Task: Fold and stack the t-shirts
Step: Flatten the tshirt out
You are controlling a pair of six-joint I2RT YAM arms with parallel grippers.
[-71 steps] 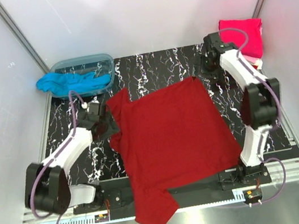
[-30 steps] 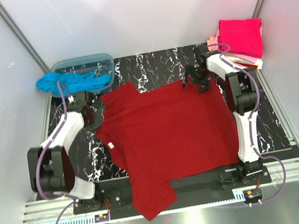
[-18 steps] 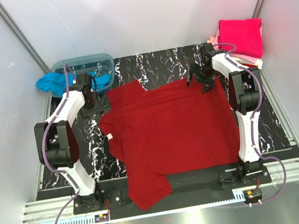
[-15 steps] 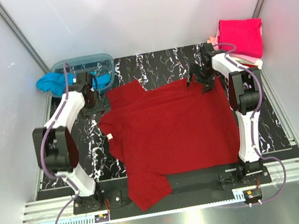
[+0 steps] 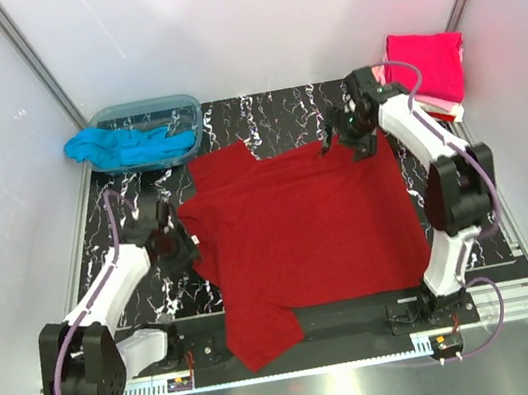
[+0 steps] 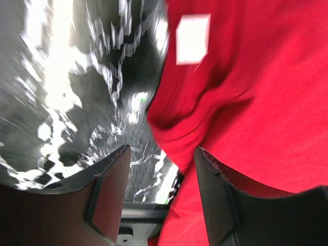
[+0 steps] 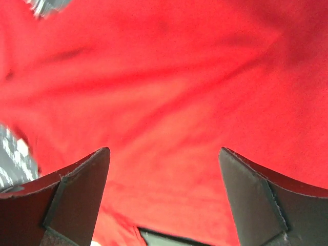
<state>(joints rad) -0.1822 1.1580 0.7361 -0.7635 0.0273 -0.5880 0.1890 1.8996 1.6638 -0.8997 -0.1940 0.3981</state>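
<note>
Both left tool (image 6: pixel 161 179) and right tool (image 7: pixel 164 189) gape empty; the limp, light dark red t-shirt (image 5: pixel 299 222) likely needs corner pinches.

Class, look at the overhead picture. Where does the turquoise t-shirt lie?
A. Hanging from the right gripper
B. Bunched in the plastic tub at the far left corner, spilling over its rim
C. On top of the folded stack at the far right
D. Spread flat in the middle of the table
B: the turquoise t-shirt lies bunched in the plastic tub at the far left, spilling out over its left rim.
</note>
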